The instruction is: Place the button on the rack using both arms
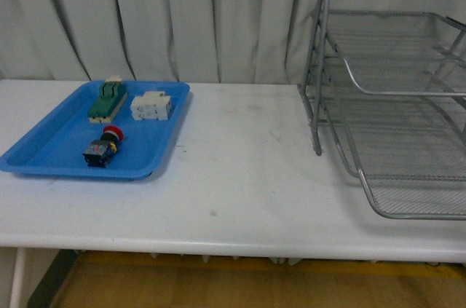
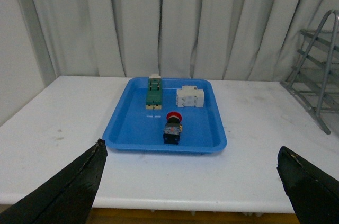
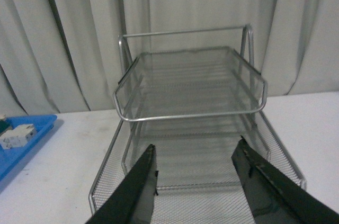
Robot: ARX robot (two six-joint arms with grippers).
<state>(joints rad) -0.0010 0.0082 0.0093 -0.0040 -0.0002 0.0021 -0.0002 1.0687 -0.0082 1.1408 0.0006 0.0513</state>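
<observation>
Silver wire-mesh metal rack (image 1: 397, 97), glossy plastic tray (image 1: 44, 149)

The button (image 2: 173, 127) lies in the blue tray (image 2: 117, 131), on its side I think, red cap toward the green block (image 2: 153, 93) and the white block (image 2: 190, 97). The left gripper (image 2: 190, 149) has its black fingers (image 2: 69, 192) far apart. The rack (image 2: 308, 49) stands off to one side.

My left fingers (image 2: 69, 189): two flat, matte-black wedges, broad at the base and narrowing to blunt tips.
Their rims: a thin pale line runs along each upper edge, with small light flecks near my tips.
My right fingers (image 3: 135, 189): black too, but slimmer, gently curved blades with a grey sheen.
Their inner edges: small notches on one, a faint pale line on the other.
</observation>
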